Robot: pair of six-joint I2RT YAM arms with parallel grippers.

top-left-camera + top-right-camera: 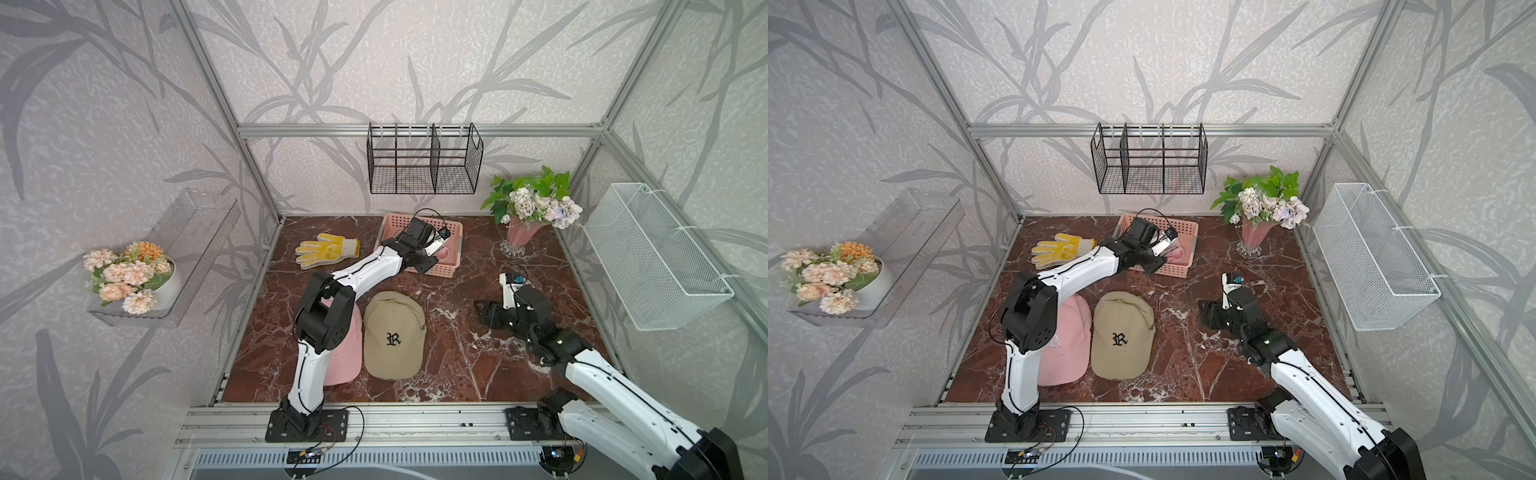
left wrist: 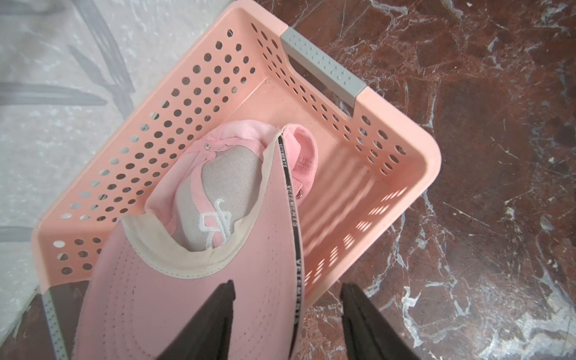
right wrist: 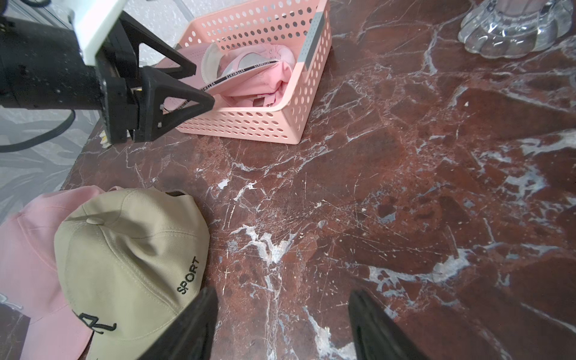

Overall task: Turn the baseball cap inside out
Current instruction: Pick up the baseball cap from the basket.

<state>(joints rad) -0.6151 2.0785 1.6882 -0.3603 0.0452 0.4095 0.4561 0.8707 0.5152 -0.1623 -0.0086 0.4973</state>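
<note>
An inside-out pink cap point(image 2: 218, 193) lies in the pink perforated basket point(image 2: 405, 137) at the back of the table, its grey lining and cream sweatband facing up. My left gripper point(image 2: 288, 285) hovers over the basket's near end. It is open, and the brim's black-banded edge lies between its spread fingers point(image 3: 204, 84). A beige cap point(image 1: 392, 336) with a black "R" sits right side out at front centre. A pink cap point(image 1: 1067, 345) beside it is partly hidden by my left arm. My right gripper point(image 3: 282, 293) is open and empty, low over bare marble to the right of the beige cap.
Yellow work gloves point(image 1: 326, 249) lie left of the basket. A pink vase of flowers point(image 1: 521, 237) stands at the back right. A black wire rack point(image 1: 424, 166) hangs on the back wall and a white mesh basket point(image 1: 656, 257) on the right wall.
</note>
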